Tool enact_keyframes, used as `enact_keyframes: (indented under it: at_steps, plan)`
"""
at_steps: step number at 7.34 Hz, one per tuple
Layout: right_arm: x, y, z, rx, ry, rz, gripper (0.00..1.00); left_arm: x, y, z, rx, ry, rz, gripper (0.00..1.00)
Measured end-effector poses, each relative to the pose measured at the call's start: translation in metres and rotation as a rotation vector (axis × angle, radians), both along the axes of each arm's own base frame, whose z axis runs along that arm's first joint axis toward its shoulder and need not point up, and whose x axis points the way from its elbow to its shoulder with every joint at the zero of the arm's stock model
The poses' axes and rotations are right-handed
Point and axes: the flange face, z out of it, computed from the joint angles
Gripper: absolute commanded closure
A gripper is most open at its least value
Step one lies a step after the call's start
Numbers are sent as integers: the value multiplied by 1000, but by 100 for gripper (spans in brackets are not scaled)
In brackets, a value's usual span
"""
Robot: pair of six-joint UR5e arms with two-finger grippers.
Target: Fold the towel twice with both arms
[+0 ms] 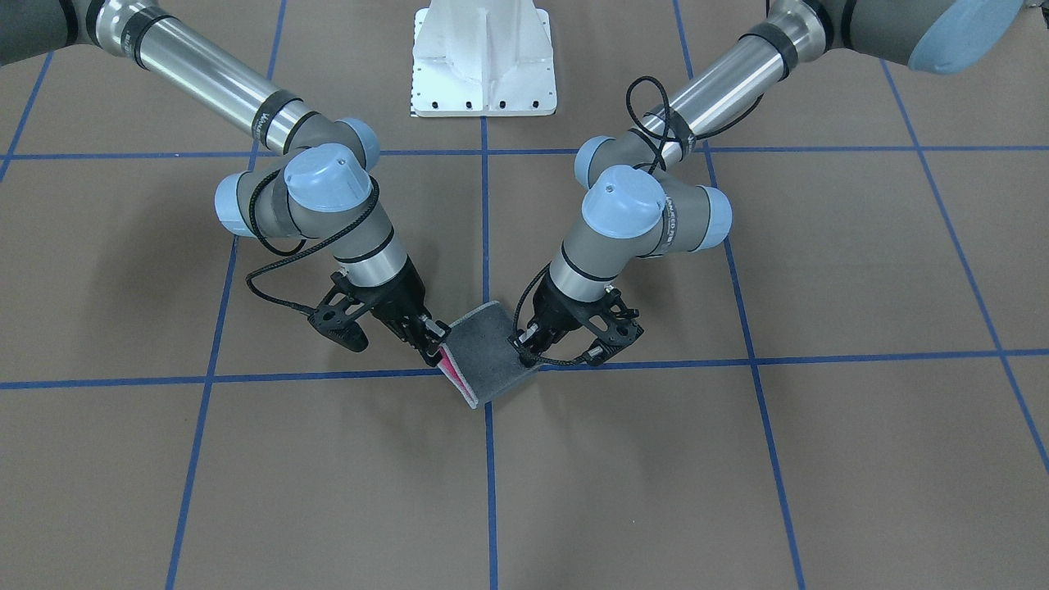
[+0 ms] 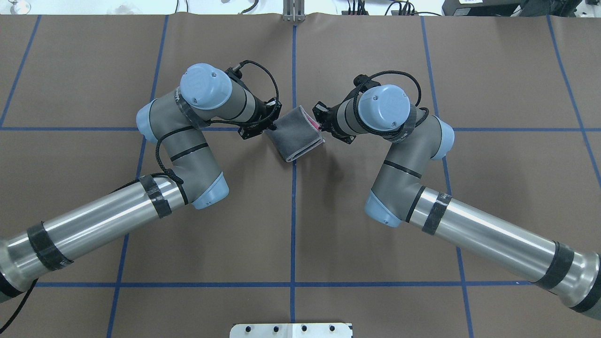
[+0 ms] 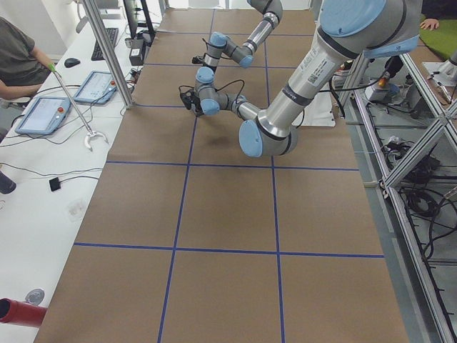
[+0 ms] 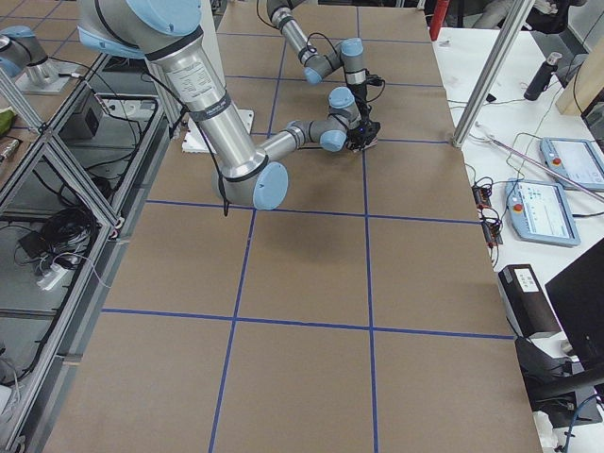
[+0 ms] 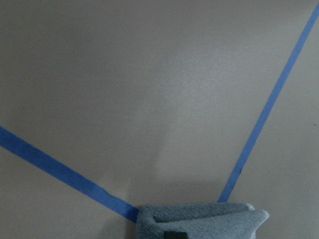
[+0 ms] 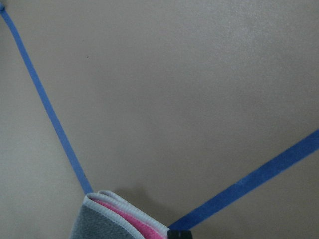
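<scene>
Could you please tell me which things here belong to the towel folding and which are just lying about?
Job: towel, left gripper, right gripper, both gripping its edges.
Just lying about: white pedestal base, tablet on the side bench, red cylinder.

The desk (image 2: 375,61) is a broad flat top under a matte brown covering, ruled into large rectangles by blue tape lines (image 2: 293,225). In the overhead view one line runs from 12 to 6 o'clock down the middle, crossed by two lines running 9 to 3. A white base plate (image 2: 291,330) sits at the 6 o'clock edge, astride the middle line. The folded towel (image 2: 295,134), grey outside with pink between its layers, covers the upper crossing; whether it rests fully on the desk cannot be told.
</scene>
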Motion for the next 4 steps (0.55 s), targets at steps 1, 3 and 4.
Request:
enact_keyframes:
  at_steps: [1, 3, 4]
  plan:
    - [0, 0, 1, -1, 1, 0, 100, 1, 0, 2, -2, -3, 1, 100]
    - [1, 0, 2, -1, 1, 0, 95, 1, -1, 2, 1, -5, 2, 100]
    - [1, 0, 2, -1, 0, 0, 94, 0, -2, -2, 9, -3, 3, 100]
